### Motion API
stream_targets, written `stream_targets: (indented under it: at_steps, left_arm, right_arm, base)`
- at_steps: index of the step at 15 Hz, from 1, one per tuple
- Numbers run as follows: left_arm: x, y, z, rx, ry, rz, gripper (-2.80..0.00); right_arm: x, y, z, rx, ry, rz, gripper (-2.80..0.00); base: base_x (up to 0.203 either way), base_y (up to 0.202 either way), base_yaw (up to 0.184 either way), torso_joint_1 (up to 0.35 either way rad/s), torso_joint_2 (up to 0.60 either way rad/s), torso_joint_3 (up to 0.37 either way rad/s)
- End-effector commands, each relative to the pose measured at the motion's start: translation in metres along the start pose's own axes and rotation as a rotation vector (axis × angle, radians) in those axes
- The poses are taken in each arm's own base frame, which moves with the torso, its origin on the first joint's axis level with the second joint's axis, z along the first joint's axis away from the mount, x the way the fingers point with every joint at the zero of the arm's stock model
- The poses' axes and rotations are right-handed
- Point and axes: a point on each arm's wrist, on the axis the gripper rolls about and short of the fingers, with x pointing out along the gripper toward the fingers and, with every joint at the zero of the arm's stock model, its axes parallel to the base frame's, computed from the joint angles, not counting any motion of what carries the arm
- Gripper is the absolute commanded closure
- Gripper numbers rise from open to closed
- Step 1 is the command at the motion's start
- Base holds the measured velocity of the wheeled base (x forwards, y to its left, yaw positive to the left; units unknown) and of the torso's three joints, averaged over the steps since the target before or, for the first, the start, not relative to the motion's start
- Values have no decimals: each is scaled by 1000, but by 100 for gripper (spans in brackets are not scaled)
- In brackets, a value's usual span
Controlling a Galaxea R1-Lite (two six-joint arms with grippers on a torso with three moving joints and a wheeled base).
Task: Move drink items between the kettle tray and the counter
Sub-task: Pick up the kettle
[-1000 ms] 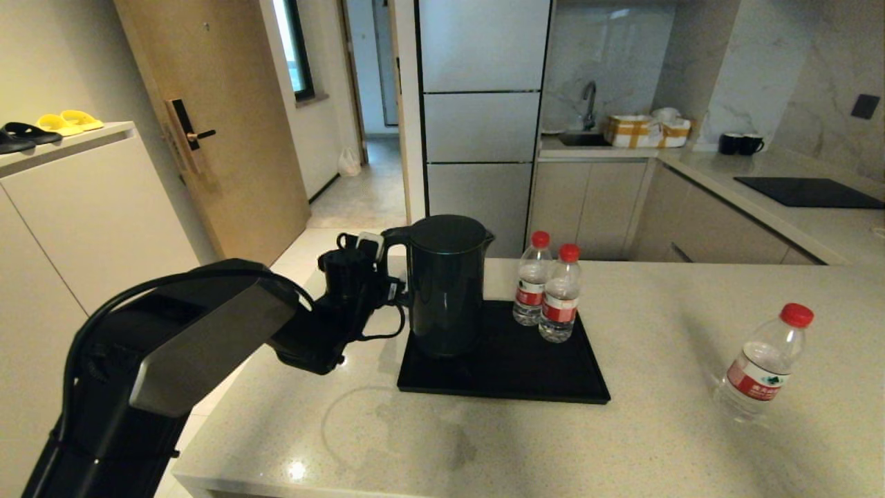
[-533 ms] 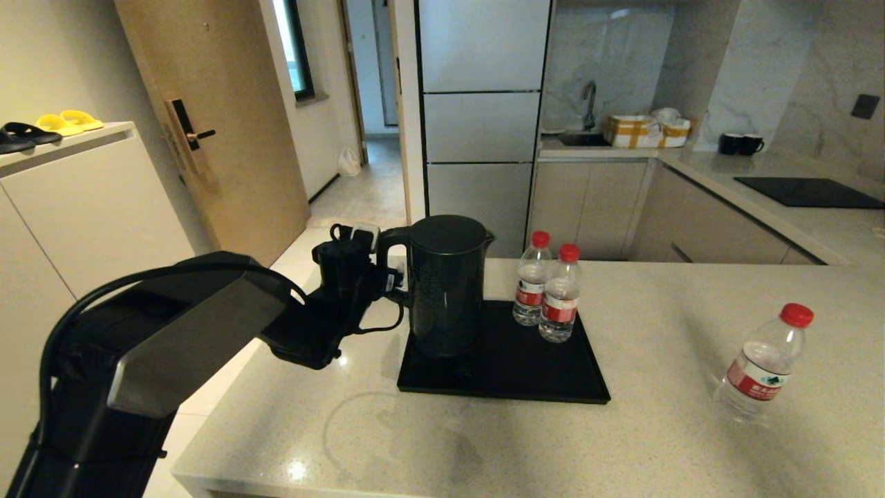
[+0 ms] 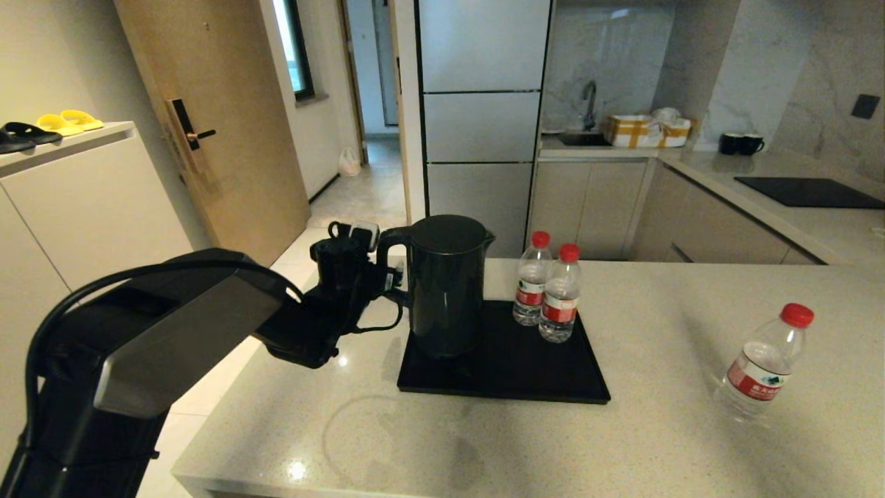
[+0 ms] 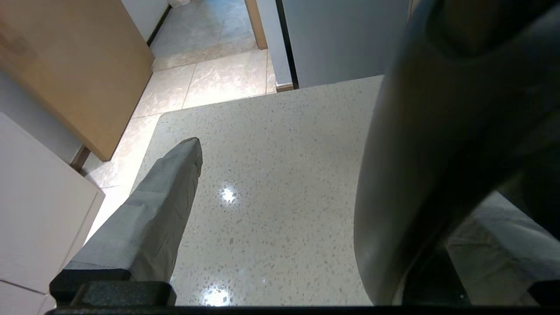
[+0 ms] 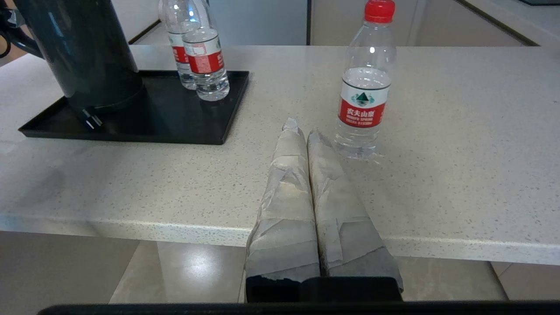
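Your left hand (image 3: 387, 280) sits at the kettle (image 3: 446, 283), on the side where the loop handle sticks out, which is the sensible place to take it for a lift off the tray (image 3: 505, 366). In the left wrist view one padded finger (image 4: 162, 205) stands free over the bench (image 3: 553, 443) with bare stone between it and the dark curve of the kettle; the other finger is partly hidden behind that curve. So the fingers are spread, but you cannot tell from here whether the handle sits properly between them, and nothing shows a firm hold.

Your right hand (image 5: 308, 131) is parked low at the near edge of the bench, its two taped fingers pressed flat together and gripping nothing. The lone bottle (image 5: 365, 83) stands just beside its tips, on the stone and well apart from the tray.

The kettle is tall, matte black, lid on, upright at the tray's left end. The pair of bottles (image 3: 550, 290) stands touching at the tray's far side, just beside the kettle: clear plastic, red caps, red-and-white labels. A cord plug (image 5: 89, 120) lies on the tray by the kettle's foot; mind it if you lift.
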Motion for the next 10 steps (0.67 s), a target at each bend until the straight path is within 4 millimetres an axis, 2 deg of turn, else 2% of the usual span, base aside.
stream_targets:
  at_steps: [1, 2, 3, 10]
  left_arm:
    - [-1, 1, 2, 0, -7, 2, -280]
    - [0, 0, 0, 4, -2, 4, -280]
    - [0, 0, 0, 5, -3, 3, 0]
    - [1, 0, 0, 2, -5, -3, 0]
  right_arm:
    - [0, 0, 0, -3, 1, 1, 0]
    - [0, 0, 0, 0, 1, 1, 0]
    - [0, 0, 0, 0, 1, 1, 0]
    - [0, 0, 0, -3, 1, 1, 0]
  base:
    - [0, 0, 0, 0, 0, 0]
    - [0, 0, 0, 0, 0, 0]
    - [0, 0, 0, 0, 0, 0]
    - [0, 0, 0, 0, 0, 0]
